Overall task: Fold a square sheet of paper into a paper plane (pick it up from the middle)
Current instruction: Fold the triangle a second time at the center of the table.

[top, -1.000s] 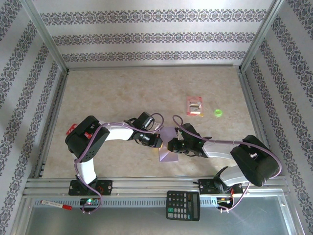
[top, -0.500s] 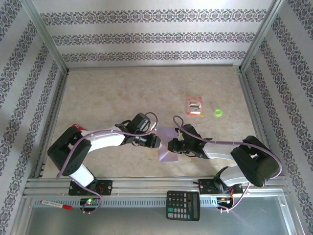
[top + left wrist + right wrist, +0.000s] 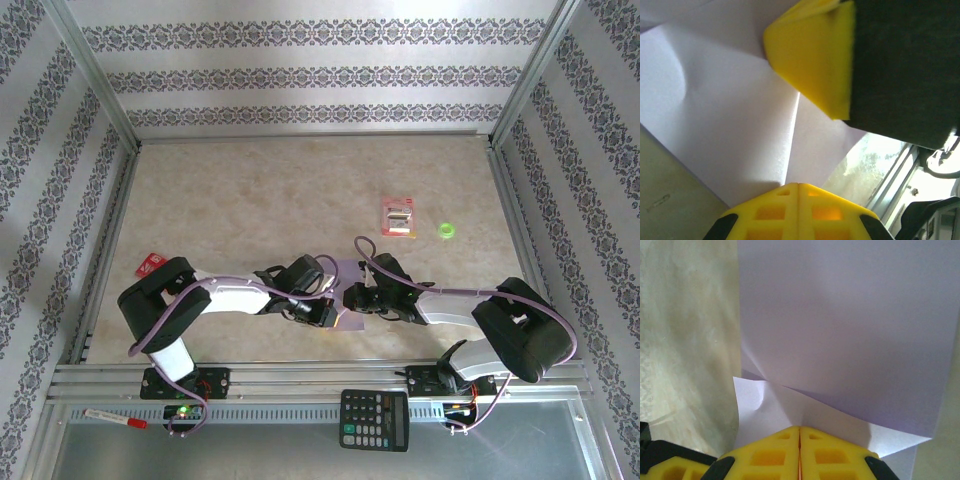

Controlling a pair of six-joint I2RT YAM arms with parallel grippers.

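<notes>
— Now, item one: the left claw. What has changed over the last second?
— It has dropped toward the lower centre of the overhead frame, with its elbow swinging out to the left and back in. It was beside the sheet's left edge, and it now sits over the sheet's lower-left part.
— State?
— Clenched. On its wrist view the two yellow fingers meet at a seam at the bottom edge, tips against the paper where a crease runs up from them. Whether a layer is caught between them cannot be told.
— Item two: the right claw.
— Unmoved across the second, at the centre of the overhead frame. It is clenched on the square sheet of paper. Its wrist view shows puckers fanning out from the shut tips, and a folded-over lavender flap lies across the bottom.
— Where is the sheet?
— On the worktop, between the two claws, just below centre, in the same spot as before. It is partly folded, with no dart shape yet.
— What does that mean for the task?
— Judged: the right claw pins the sheet and the left has arrived to press or carry a fold. The folding looks mid-course, with the pointed nose and wings still to be made.
— Other stock?
— The red-and-white packet and the green ring, right of centre, well apart from the paper and unchanged.
</notes>
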